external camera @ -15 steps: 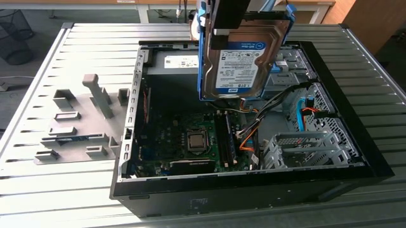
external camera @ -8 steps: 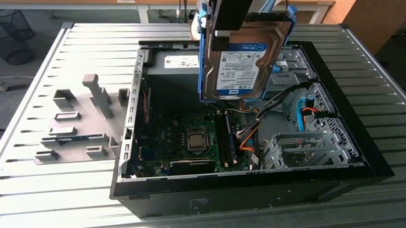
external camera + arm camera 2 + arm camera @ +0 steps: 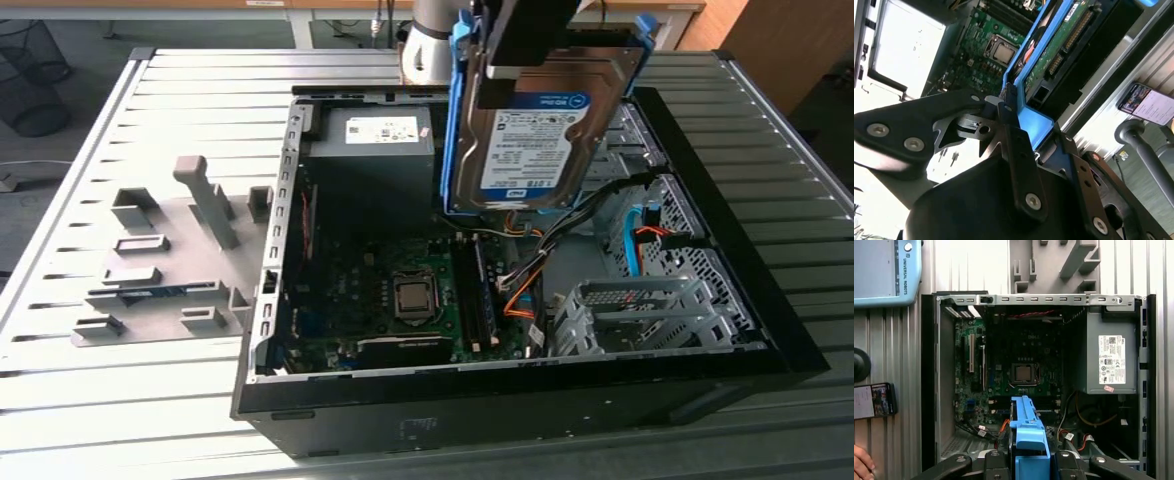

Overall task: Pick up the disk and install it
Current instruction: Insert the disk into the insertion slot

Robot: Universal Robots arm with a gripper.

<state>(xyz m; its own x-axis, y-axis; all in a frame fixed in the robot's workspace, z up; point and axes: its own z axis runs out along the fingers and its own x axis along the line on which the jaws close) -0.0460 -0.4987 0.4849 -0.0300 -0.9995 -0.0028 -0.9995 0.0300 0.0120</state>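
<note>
In the exterior view the gripper (image 3: 523, 62) holds the disk (image 3: 541, 135) upright by its blue handle, label towards the camera, raised above the open computer case (image 3: 747, 330) and its motherboard (image 3: 400, 300), near the power supply (image 3: 374, 140). In the second wrist view the fingers (image 3: 1016, 150) are clamped on the blue rail, with the drive's green circuit board showing. In the first wrist view the blue handle sits between the fingers, below the CPU socket (image 3: 1024, 373) in the picture; a phone (image 3: 874, 401) lies outside the case.
</note>
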